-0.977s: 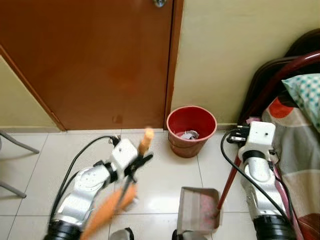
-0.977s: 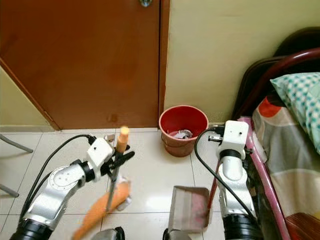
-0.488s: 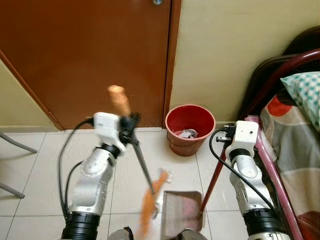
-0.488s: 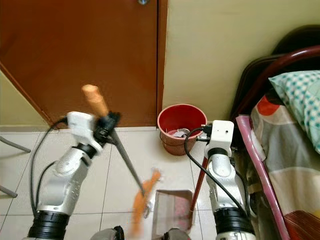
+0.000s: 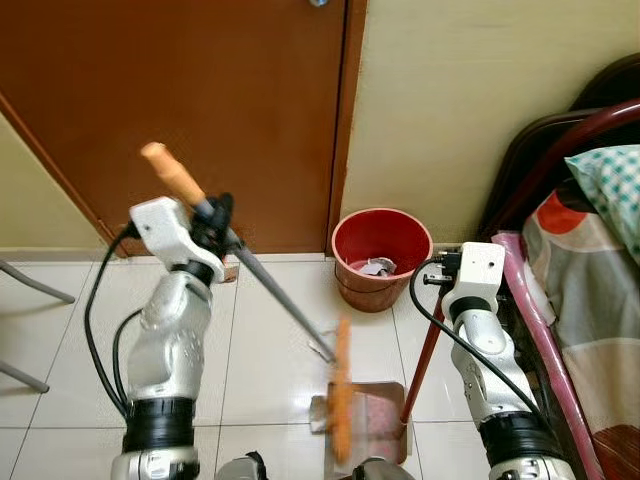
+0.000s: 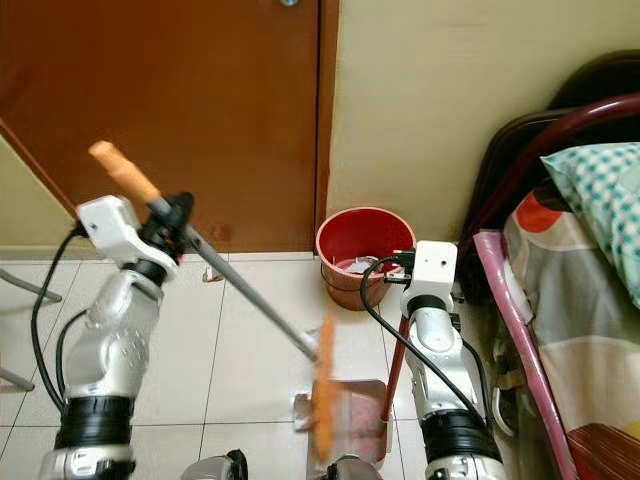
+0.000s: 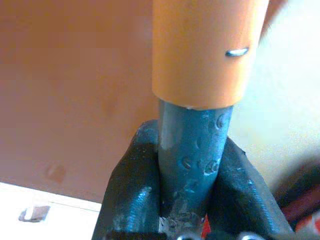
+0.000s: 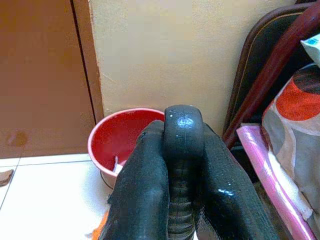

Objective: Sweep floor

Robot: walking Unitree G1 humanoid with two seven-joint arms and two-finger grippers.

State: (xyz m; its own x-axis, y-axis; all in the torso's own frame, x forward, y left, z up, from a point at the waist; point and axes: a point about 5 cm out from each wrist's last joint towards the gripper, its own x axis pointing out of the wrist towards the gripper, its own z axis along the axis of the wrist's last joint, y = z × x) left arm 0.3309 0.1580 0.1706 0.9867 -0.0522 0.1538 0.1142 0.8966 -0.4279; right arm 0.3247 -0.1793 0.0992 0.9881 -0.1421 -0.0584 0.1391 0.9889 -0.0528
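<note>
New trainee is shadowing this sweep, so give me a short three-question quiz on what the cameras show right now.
1. True or false: the left end effector is shut on the broom just below its orange grip.
2. The broom's orange bristles sit at the mouth of the: A) red bucket B) dustpan C) door
3. Fill in: the right end effector is shut on the ____ handle.

Key
1. True.
2. B, the dustpan; the red bucket stands farther off, by the wall.
3. Dustpan.
</note>
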